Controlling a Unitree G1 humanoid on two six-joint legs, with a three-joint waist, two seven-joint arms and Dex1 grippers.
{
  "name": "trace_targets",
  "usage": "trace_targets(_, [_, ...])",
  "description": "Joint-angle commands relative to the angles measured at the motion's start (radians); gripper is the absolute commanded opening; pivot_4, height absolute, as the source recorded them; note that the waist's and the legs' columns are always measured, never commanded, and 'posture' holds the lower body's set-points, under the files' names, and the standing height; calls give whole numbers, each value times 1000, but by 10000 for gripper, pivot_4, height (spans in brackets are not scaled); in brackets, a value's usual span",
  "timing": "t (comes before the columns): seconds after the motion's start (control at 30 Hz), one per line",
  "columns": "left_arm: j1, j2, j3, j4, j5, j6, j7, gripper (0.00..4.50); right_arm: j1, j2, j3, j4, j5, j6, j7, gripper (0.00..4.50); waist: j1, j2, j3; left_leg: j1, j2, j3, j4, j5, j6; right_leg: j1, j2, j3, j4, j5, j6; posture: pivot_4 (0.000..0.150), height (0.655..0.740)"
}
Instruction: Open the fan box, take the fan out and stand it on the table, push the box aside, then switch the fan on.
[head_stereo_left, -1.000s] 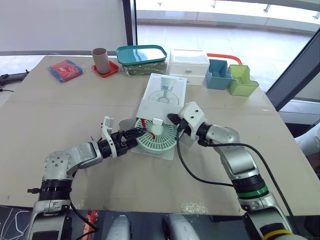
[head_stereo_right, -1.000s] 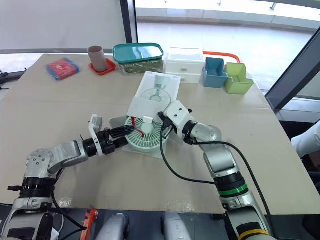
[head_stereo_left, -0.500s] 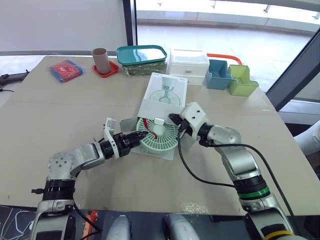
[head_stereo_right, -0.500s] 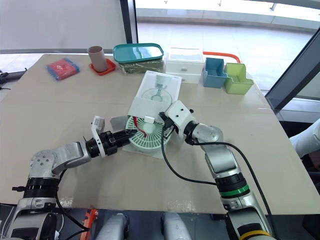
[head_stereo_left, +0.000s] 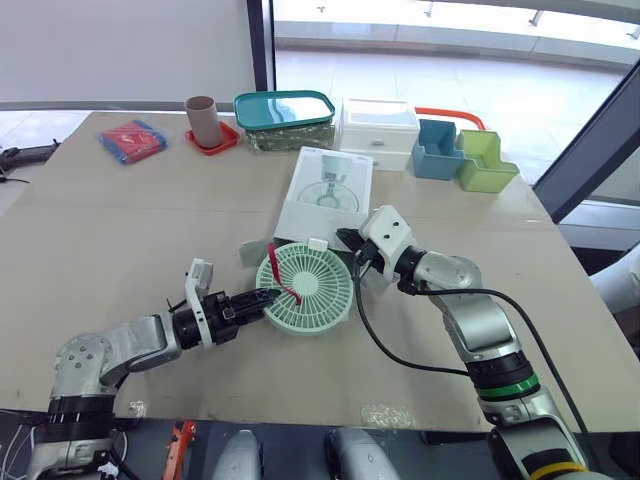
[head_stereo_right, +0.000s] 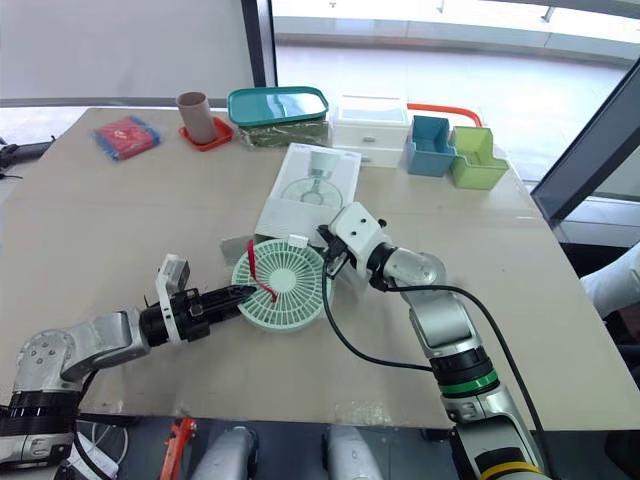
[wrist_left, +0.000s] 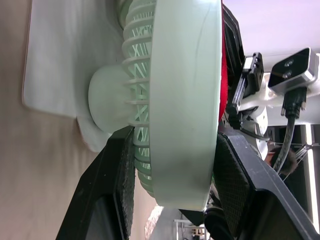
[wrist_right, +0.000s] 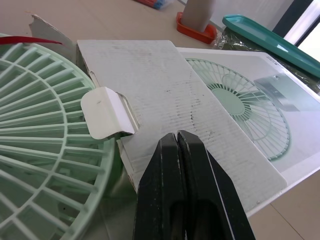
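Fan (head_stereo_left: 305, 290) lies on the table (head_stereo_left: 130, 230) face up, grille toward the head camera, so its axis runs roughly vertical; its far rim sits just beside the open mouth of the fan box (head_stereo_left: 325, 190), which lies behind it.

Left gripper (head_stereo_left: 262, 298) comes in low from the robot's left and is clamped on the near-left rim; in the left wrist view the two pads (wrist_left: 122, 190) sit on either side of the rim's thickness, hub side facing the table.

Right gripper (head_stereo_left: 350, 243) is at the fan's far-right edge, fingers pressed together with nothing between them; in the right wrist view the tips (wrist_right: 177, 150) rest at the box flap (wrist_right: 160, 85), just beside a white tab (wrist_right: 107, 112) at the rim.

Judgement: standing the fan calls for tipping the disc from flat to upright; the left arm has the hold, so the turn goes about its grip; the right arm is nearer the box, so better placed to push it aside.
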Motion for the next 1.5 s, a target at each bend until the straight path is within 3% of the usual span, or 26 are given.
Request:
trace_targets(0.03, [142,5,-5,-150,-107,-60,73,17128,6,2,7,13,-3,6,7,0,1,0,0,0,0,0,0,0,0,0,0,0,0,0,0,1500,7400])
trace_targets(0.3, [272,2,-3,-249,-108,-121,92,17128,4,2,9,19,-1,1,10,0,0,0,0,1,0,2,0,0,0,0,1,1,0,0,-1,1500,7400])
trace_targets(0.77, [231,140,-62,-219,-98,-101,29,17128,-7,8,12,41,-3,-12,10,0,0,0,0,1,0,2,0,0,0,1,1,1,0,0,-1,1500,7400])
trace_targets(0.8, [226,150,-62,-218,-90,-102,21,27366,-6,7,11,41,-3,-12,10,0,0,0,0,1,0,1,0,0,0,1,1,1,0,0,-1,1500,7400])
trace_targets(0.93, [216,219,-52,-219,-71,-66,-55,39228,-4,5,8,40,-2,-14,10,0,0,0,0,1,0,2,0,0,0,0,1,1,0,-1,-1,1500,7400])
trace_targets(1.0, [217,263,-42,-226,-13,-39,-113,44260,-3,4,7,40,-1,-16,10,0,0,1,0,1,0,2,0,0,0,0,1,1,0,-1,-1,1500,7400])
trace_targets(1.07, [212,304,-23,-222,51,-29,-174,44260,-3,4,4,41,2,-19,11,0,0,1,0,1,1,2,0,0,0,0,1,1,0,-1,-2,1500,7400])
trace_targets(1.27, [210,504,-22,-326,461,-133,-580,44260,1,8,-32,36,46,-40,21,0,-2,1,0,1,1,2,-1,0,0,-2,2,0,0,-2,-4,1500,7400])
trace_targets(1.43, [233,577,-24,-325,854,-491,-902,44260,26,-12,-137,6,152,-56,61,0,-1,3,2,0,0,3,-5,0,0,-3,0,0,0,-6,-6,1500,7400])
trace_targets(1.5, [219,556,-35,-307,1049,-735,-993,44260,46,-23,-196,-21,223,-53,90,0,3,3,2,-1,1,3,-6,0,0,-4,0,0,-1,-6,-6,1500,7400])
